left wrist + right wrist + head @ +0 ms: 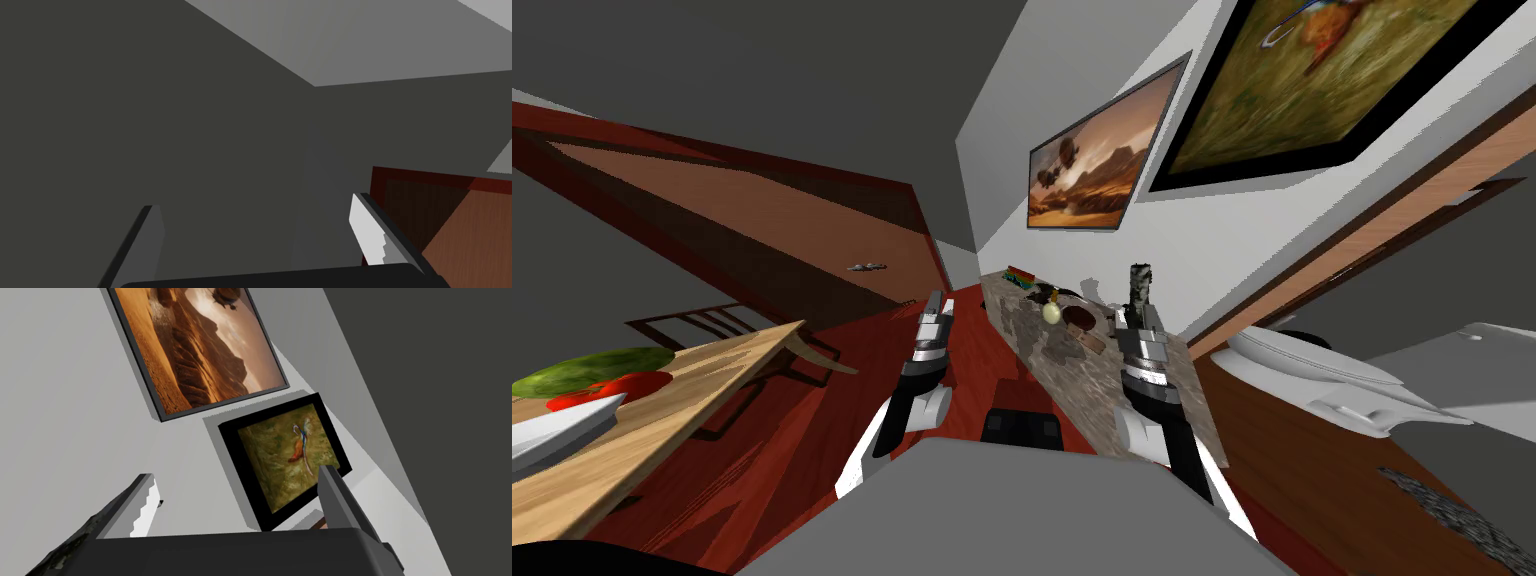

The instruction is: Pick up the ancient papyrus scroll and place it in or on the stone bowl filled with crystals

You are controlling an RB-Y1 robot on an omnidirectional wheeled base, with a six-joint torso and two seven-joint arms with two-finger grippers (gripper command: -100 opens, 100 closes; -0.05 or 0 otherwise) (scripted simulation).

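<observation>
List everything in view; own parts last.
mottled grey-black cylinder: one, upright beside right gripper
marble-patterned brown-grey counter: one, ahead along white wall
round brown bowl: one, on counter
pale yellowish round thing: one, beside bowl
green-and-red item: one, counter's far end
framed desert picture: one, orange, on wall
framed bird picture: one, green, on wall
light wooden table: one, left
white plate in front of green and red produce: one, on table
white toilet: one, right
left gripper: one, grey, open, left of counter
right gripper: one, grey, open, at counter

mottled scroll (60, 555) cut by corner, bowl (1080, 319) too small to make out
</observation>
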